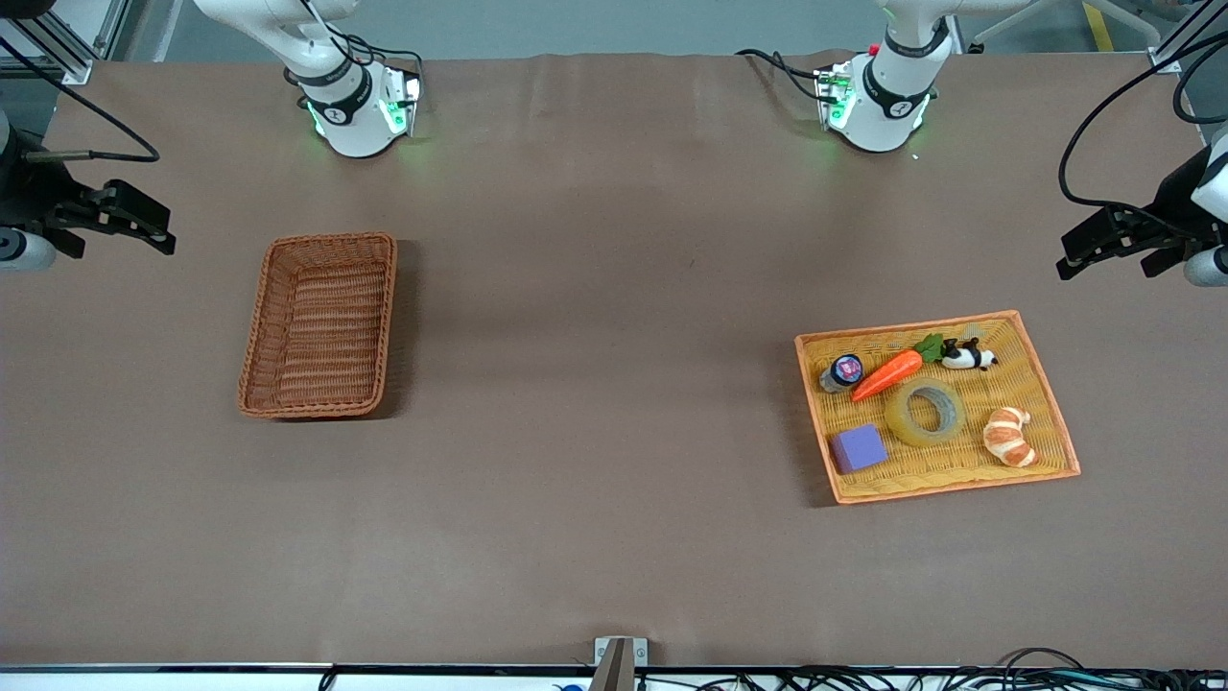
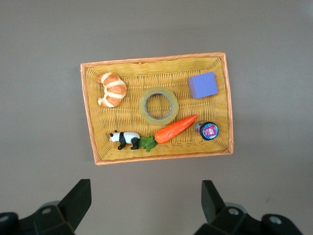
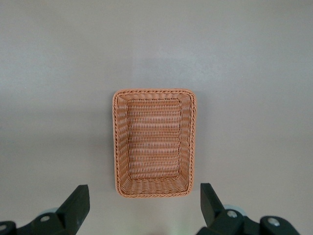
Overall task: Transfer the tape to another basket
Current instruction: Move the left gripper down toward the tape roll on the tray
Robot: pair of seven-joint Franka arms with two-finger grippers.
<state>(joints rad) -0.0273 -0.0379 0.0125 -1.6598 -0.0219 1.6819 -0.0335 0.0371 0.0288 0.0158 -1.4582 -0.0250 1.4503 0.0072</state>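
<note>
The tape is a translucent yellowish roll lying flat in the middle of a shallow yellow tray toward the left arm's end of the table. It also shows in the left wrist view. The reddish-brown wicker basket stands empty toward the right arm's end, and it also shows in the right wrist view. My left gripper is open and empty, high over the bare table beside the tray. My right gripper is open and empty, high over the table beside the basket.
The tray also holds a croissant, a purple block, a toy carrot, a small panda figure and a small jar, all close around the tape. Brown table surface lies between tray and basket.
</note>
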